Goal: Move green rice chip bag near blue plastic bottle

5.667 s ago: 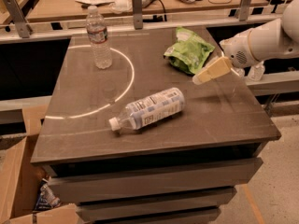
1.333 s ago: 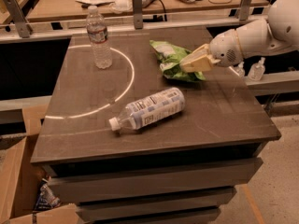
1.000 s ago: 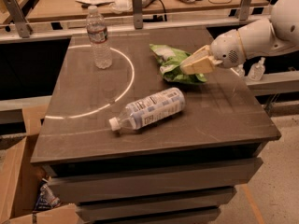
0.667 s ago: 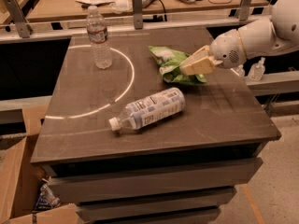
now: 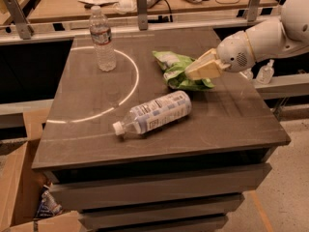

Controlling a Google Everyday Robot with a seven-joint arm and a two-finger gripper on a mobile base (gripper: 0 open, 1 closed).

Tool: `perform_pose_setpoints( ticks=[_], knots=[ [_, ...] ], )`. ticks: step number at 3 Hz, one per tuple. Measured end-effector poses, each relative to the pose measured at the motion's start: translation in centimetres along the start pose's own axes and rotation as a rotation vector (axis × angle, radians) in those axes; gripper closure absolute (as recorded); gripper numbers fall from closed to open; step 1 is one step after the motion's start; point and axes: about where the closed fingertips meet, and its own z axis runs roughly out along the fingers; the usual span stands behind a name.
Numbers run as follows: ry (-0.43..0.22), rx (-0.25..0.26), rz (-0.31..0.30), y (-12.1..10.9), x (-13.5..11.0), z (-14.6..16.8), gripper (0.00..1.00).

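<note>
The green rice chip bag [image 5: 175, 69], crinkled lime green with white patches, lies on the dark table [image 5: 231, 115], right of centre. My gripper [image 5: 192, 73] comes in from the right on a white arm, and its beige fingers [image 5: 205, 66] are closed on the bag's right end. The blue plastic bottle [image 5: 155, 112], with white cap and pale blue-and-white label, lies on its side just in front of the bag, cap pointing left. A small gap separates bag and bottle.
A slim clear water bottle [image 5: 103, 38] stands upright at the table's back left, inside a white arc line [image 5: 130, 88]. A rail with metal posts [image 5: 141, 3] runs behind the table. A cardboard box [image 5: 19, 192] sits on the floor at the left. A small bottle [image 5: 265, 72] stands at the right.
The gripper and the bag have moved left and slightly toward the front, closer to the lying bottle. Over the last second the shift is small. The bottles have not moved.
</note>
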Motion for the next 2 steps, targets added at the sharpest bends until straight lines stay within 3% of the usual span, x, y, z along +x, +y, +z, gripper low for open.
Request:
perform_pose_setpoints(
  ticks=[1, 2],
  knots=[
    [0.026, 0.003, 0.015, 0.21, 0.19, 0.24, 0.53],
    [0.036, 0.005, 0.021, 0.15, 0.24, 0.33, 0.29]
  ],
)
